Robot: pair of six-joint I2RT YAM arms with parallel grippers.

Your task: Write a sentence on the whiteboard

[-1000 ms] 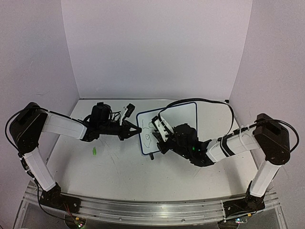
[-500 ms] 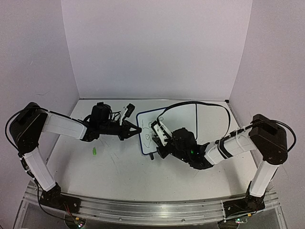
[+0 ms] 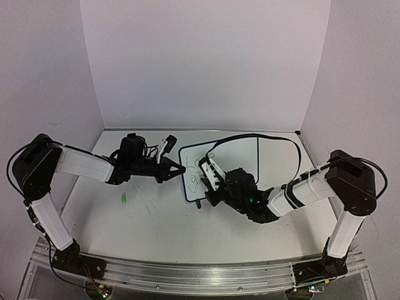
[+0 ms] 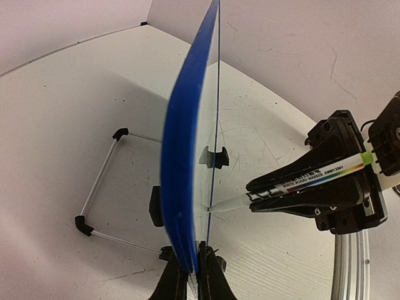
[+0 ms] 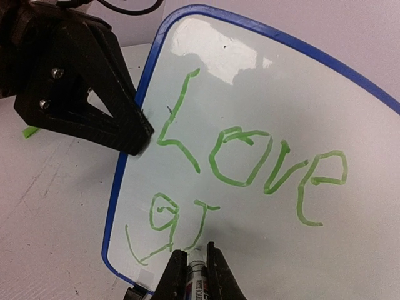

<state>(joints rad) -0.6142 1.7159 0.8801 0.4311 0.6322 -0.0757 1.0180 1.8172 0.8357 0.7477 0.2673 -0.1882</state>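
Note:
The whiteboard (image 3: 234, 155) stands tilted near the table's middle, its blue rim (image 4: 181, 144) edge-on in the left wrist view. My left gripper (image 3: 181, 170) is shut on the board's left edge (image 4: 197, 259), also visible as black fingers (image 5: 94, 94) in the right wrist view. My right gripper (image 5: 190, 262) is shut on a whiteboard marker (image 5: 197, 278), whose tip touches the board's face. The sentence in green reads "Love" (image 5: 250, 156) on the top line, with "g" and a "J"-like stroke (image 5: 178, 219) below. From the left wrist view the marker (image 4: 312, 178) meets the board from the right.
A small green cap (image 3: 124, 199) lies on the table left of the board. A thin wire stand with black feet (image 4: 100, 187) sits behind the board. Purple walls close in the table on three sides. A black cable (image 3: 262, 134) loops over the board.
My right gripper has slid a little to the left along the board with the marker, adding to the second line of writing. The left gripper has held still on the board's edge.

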